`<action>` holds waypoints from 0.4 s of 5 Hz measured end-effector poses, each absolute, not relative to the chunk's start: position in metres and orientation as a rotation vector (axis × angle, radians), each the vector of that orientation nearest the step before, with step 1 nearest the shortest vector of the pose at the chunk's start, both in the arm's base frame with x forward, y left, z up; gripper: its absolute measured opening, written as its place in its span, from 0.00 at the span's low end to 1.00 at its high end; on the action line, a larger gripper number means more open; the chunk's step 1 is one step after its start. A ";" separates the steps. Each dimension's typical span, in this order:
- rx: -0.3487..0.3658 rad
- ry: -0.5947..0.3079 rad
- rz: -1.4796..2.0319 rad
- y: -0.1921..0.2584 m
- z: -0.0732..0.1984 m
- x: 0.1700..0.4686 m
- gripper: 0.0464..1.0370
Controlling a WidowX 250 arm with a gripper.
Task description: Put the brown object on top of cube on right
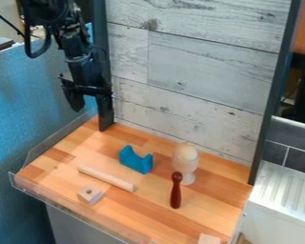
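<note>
Your one pincer (89, 102) hangs at the upper left, above the board (69, 157), its two fingers spread apart with nothing between them; the right finger is hard to make out against the dark post (105, 52). Outward from it you have one blue notched block (136, 160), one pale stick (106, 178) lying slantwise, and one egg-shaped top on a single pale wooden cup (186, 164). You count two cubes: a holed one (90, 194) beside the stick, and a right one (209, 239), cut off by the bottom edge. Your one brown object (175, 190) is on the board, in front of the cup.
</note>
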State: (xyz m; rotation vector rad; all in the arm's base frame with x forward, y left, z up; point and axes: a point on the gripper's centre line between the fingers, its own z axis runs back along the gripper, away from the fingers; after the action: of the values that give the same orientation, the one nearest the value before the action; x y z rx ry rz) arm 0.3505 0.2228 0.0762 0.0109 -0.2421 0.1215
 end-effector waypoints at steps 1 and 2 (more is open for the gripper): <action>-0.013 -0.207 0.124 0.221 0.059 0.347 0.96; -0.038 -0.165 0.074 0.206 0.040 0.336 0.96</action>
State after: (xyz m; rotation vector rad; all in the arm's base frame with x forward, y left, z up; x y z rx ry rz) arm 0.3364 0.2056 0.0403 -0.0385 -0.1651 0.0741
